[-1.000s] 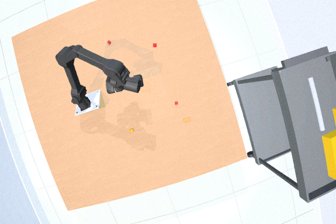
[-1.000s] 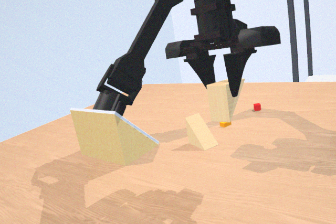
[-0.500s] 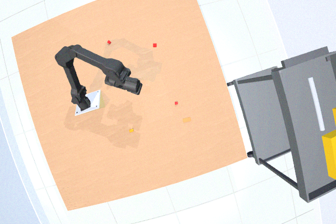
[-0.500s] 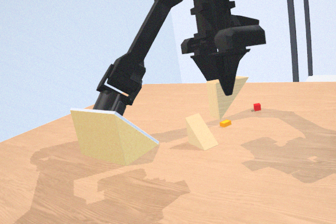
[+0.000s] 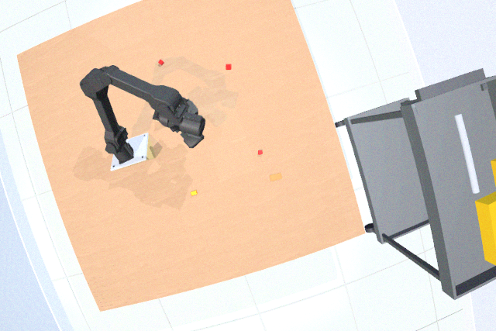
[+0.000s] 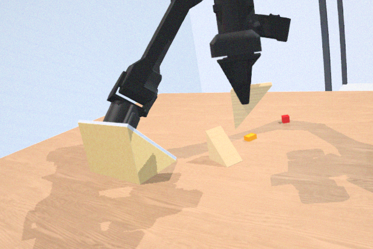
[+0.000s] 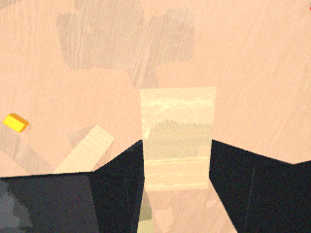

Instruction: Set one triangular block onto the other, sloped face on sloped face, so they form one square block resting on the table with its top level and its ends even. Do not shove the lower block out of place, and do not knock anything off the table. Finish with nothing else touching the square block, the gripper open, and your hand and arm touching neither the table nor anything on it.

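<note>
One triangular block (image 6: pixel 257 91) (image 7: pixel 178 107) is held above the table, with a flat face up and its sloped face turned down and to the right in the exterior view. My gripper (image 6: pixel 245 102) (image 7: pixel 171 144) is shut on it, one finger on each end; in the exterior view the near finger hides the far one. The other triangular block (image 6: pixel 224 146) stands on the table, its sloped face up. In the wrist view this lower block (image 7: pixel 87 148) is left of the held one, turned at an angle to it and partly behind a finger. The blocks are apart. The arm hides both in the top view.
The arm's wedge-shaped base (image 5: pixel 138 146) (image 6: pixel 108 150) stands near the lower block. Red cubes (image 5: pixel 160 62) (image 5: pixel 228 66) (image 5: pixel 260 152), a yellow block (image 5: pixel 194 192) and a flat orange piece (image 5: pixel 275 177) are on the table. A grey cart (image 5: pixel 384 167) is beyond the table's edge.
</note>
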Controlling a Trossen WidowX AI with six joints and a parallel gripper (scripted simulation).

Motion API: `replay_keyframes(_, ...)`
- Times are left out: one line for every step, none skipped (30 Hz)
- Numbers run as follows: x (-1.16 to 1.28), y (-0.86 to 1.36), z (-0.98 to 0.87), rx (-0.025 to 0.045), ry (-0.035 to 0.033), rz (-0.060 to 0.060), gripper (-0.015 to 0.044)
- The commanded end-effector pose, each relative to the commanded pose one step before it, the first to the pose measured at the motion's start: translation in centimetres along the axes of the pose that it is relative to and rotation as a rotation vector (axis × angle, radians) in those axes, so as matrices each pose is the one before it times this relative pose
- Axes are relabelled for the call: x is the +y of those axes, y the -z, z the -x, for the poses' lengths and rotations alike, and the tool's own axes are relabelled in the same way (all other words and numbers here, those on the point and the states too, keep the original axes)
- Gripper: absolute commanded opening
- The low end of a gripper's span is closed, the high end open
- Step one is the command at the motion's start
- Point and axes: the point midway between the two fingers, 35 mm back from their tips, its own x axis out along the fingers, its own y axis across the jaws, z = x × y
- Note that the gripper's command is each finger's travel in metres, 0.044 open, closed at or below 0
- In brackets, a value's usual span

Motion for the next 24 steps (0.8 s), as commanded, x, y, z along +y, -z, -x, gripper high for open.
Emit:
replay_keyframes(0.298,-0.062,0.241,-0.00687,-0.00186,-0.1237,0.0000)
replay_keyframes(0.039,0.017,0.023,0.00024,-0.00071,-0.0349,0.0000)
replay_keyframes(0.039,0.019,0.023,0.00027,-0.00070,-0.0349,0.0000)
replay_keyframes(0.038,0.016,0.022,0.00028,-0.00069,-0.0349,0.0000)
replay_keyframes(0.037,0.018,0.022,0.00031,-0.00068,-0.0349,0.0000)
replay_keyframes(0.037,0.019,0.022,0.00033,-0.00067,-0.0349,0.0000)
replay_keyframes(0.036,0.020,0.022,0.00035,-0.00066,-0.0349,0.0000)
replay_keyframes(0.035,0.021,0.022,0.00038,-0.00065,-0.0349,0.0000)
replay_keyframes(0.034,0.023,0.022,0.00040,-0.00064,-0.0349,0.0000)
replay_keyframes(0.034,0.024,0.022,0.00042,-0.00062,-0.0349,0.0000)
replay_keyframes(0.033,0.025,0.022,0.00044,-0.00061,-0.0349,0.0000)
replay_keyframes(0.032,0.026,0.022,0.00046,-0.00059,-0.0349,0.0000)
replay_keyframes(0.031,0.027,0.022,0.00048,-0.00058,-0.0349,0.0000)
replay_keyframes(0.032,0.036,0.023,0.00051,-0.00055,-0.0349,0.0000)
replay_keyframes(0.030,0.037,0.023,0.00052,-0.00054,-0.0349,0.0000)
replay_keyframes(0.029,0.038,0.023,0.00054,-0.00052,-0.0349,0.0000)
replay_keyframes(0.028,0.039,0.023,0.00056,-0.00050,-0.0349,0.0000)
replay_keyframes(0.026,0.040,0.023,0.00058,-0.00048,-0.0349,0.0000)
replay_keyframes(0.025,0.041,0.023,0.00059,-0.00046,-0.0349,0.0000)
replay_keyframes(0.024,0.042,0.022,0.00061,-0.00044,-0.0349,0.0000)
replay_keyframes(0.022,0.043,0.022,0.00062,-0.00042,-0.0349,0.0000)
replay_keyframes(0.021,0.044,0.022,0.00064,-0.00040,-0.0349,0.0000)
replay_keyframes(0.019,0.045,0.022,0.00065,-0.00038,-0.0349,0.0000)
replay_keyframes(0.018,0.045,0.022,0.00066,-0.00036,-0.0349,0.0000)
